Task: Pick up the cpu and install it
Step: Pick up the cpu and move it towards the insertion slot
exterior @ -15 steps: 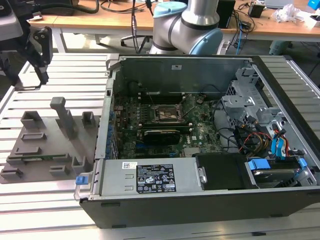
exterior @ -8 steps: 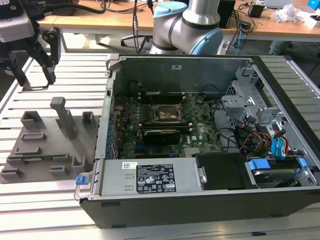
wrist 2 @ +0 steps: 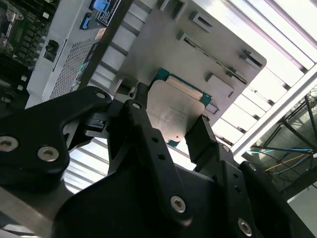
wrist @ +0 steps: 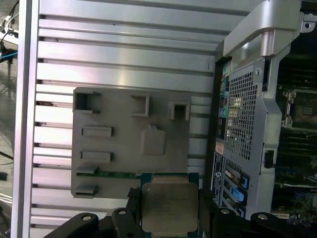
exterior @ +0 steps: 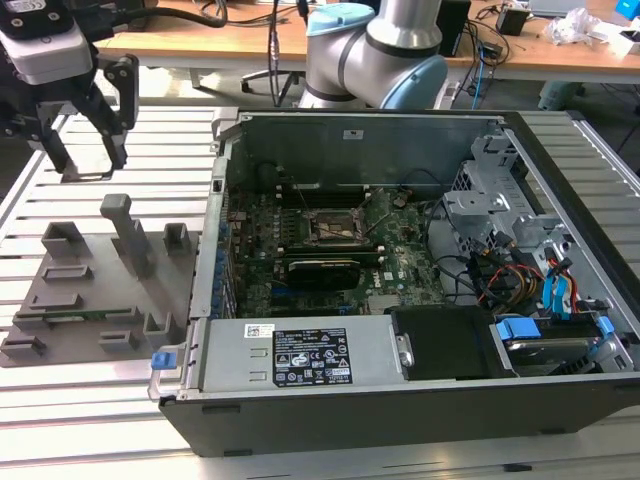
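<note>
cpu point(wrist: 169, 208) clamped in gripper, clear of the case

1. Table point(exterior: 70, 415): ribbed metal slats. It carries the computer case and the holder plate.
2. Computer case point(exterior: 350, 425): lies on its side with the side panel off, at the exterior view's right. The green main board point(exterior: 400, 262) is exposed, with the square socket frame point(exterior: 335, 228) near its middle.
3. Robot arm point(exterior: 385, 50): silver and pale blue, standing behind the case.
4. Holder plate point(exterior: 90, 300): flat grey plate with raised blocks and pockets. It lies on the table just beside the case, at the exterior view's left.
5. Gripper point(exterior: 86, 135): black, hanging at the exterior view's upper left, above the table and higher than the plate. It is well apart from the socket frame.
6. Fingers point(wrist 2: 200, 136): closed against two opposite edges of the cpu, one on each side, as seen in both wrist views.
7. The cpu: a silver-grey metal top on a green rim, with the metal face turned toward the wrist cameras. It is held off the surface. In the first wrist view it overlaps one edge of the plate, close beside the case wall. It is not in the socket frame.
</note>
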